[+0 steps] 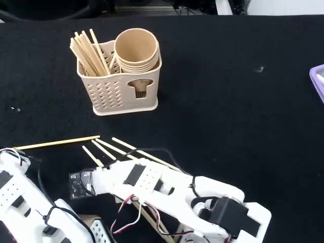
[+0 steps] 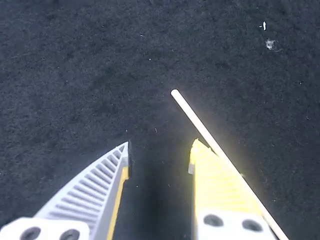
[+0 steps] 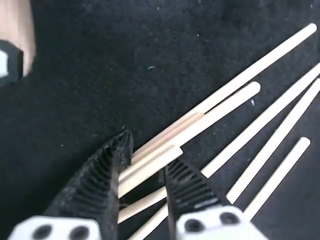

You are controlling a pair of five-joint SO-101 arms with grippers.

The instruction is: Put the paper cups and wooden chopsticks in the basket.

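A beige slotted basket (image 1: 119,93) stands at the back left, holding a stack of paper cups (image 1: 136,48) and a bundle of wooden chopsticks (image 1: 88,50). Several loose chopsticks (image 1: 116,149) lie near the front, and one long chopstick (image 1: 55,143) lies apart to their left. My right gripper (image 3: 148,152) is down among the loose chopsticks (image 3: 210,112), its black fingers shut. My left gripper (image 2: 159,150) hovers open over bare cloth, with a single chopstick (image 2: 192,117) lying along the outside of its yellow finger (image 2: 217,190).
The right arm (image 1: 152,185) stretches across the front over the loose sticks, with the left arm (image 1: 20,202) beside it. A tan cup-like shape (image 1: 93,221) peeks out between them. A purple object (image 1: 318,81) sits at the right edge. Black cloth covers the table.
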